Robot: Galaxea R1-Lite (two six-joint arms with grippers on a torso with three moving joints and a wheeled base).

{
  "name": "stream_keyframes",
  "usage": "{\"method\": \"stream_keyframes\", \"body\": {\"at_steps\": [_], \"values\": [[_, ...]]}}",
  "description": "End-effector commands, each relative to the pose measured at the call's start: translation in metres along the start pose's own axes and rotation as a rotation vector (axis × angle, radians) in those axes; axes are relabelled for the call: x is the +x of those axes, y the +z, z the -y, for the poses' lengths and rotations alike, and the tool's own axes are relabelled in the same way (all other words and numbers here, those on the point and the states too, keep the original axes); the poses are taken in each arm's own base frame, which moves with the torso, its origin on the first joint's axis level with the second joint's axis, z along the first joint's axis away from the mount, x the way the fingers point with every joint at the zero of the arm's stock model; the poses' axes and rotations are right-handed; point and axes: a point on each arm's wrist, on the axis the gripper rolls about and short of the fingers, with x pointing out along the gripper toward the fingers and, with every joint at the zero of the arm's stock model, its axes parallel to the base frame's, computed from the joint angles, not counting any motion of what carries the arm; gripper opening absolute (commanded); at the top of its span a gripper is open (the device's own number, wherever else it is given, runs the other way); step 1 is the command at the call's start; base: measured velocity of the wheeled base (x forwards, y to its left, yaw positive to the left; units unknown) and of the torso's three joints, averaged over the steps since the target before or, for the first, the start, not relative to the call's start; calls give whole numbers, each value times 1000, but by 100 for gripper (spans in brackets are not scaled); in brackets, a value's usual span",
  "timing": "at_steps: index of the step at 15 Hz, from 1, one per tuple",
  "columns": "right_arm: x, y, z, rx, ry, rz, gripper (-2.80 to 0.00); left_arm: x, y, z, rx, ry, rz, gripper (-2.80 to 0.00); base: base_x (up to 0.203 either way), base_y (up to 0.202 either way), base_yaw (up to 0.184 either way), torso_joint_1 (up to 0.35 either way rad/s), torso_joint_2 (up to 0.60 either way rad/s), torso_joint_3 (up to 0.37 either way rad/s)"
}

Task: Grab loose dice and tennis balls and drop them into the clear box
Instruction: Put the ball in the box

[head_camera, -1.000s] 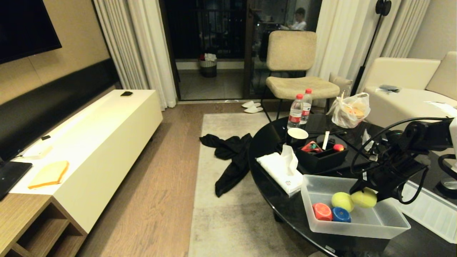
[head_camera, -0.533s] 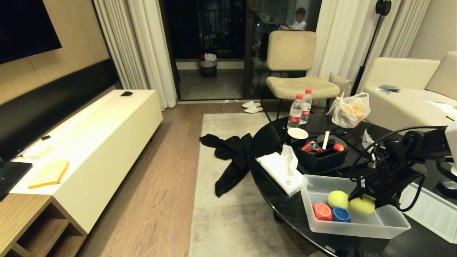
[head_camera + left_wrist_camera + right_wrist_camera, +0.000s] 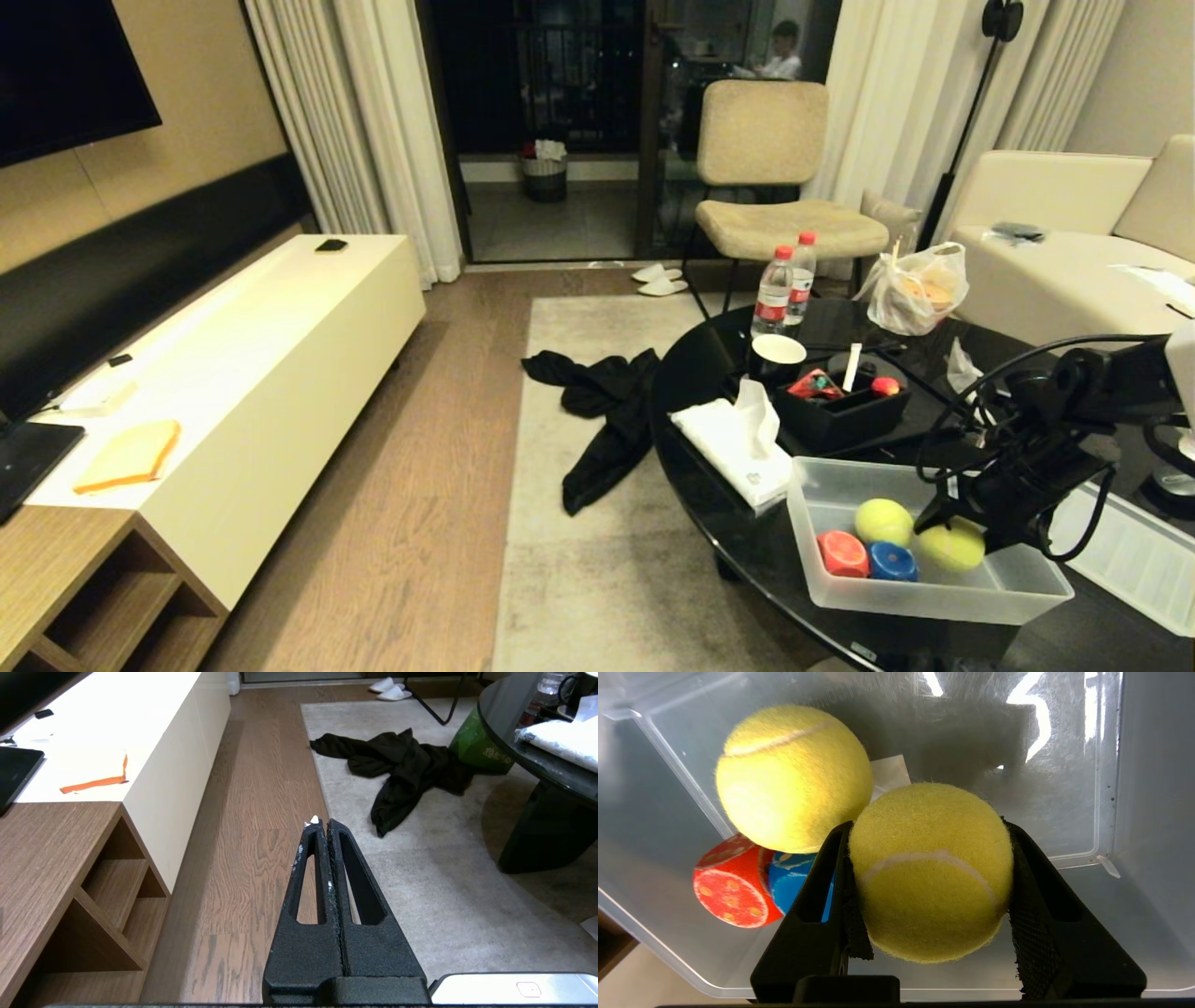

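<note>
Right gripper (image 3: 948, 537) lowered tennis ball (image 3: 950, 548) (into clear box (image 3: 845, 597)).

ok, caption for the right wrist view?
Right claw holds a tennis ball inside the clear box, beside another ball and two dice.

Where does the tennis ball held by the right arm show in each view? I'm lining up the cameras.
Head view: held tennis ball at lower right, inside the clear box, under the right gripper.
Left wrist view: not in it.
Right wrist view: centre, gripped between the fingers.
Shared landmark: the second tennis ball beside it, in both.
</note>
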Motion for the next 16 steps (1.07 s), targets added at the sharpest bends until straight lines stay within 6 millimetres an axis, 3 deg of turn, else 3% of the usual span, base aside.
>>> {"method": "stream_keyframes", "body": {"at_steps": [1, 16], "values": [[6, -3, 1, 5, 0, -25, -280, 0, -1, 0, 0, 0, -3, -280, 0, 0, 0, 0, 0, 0], [19, -4, 5, 11, -8, -53, -280, 0, -1, 0, -1, 0, -3, -280, 0, 0, 0, 0, 0, 0]]}}
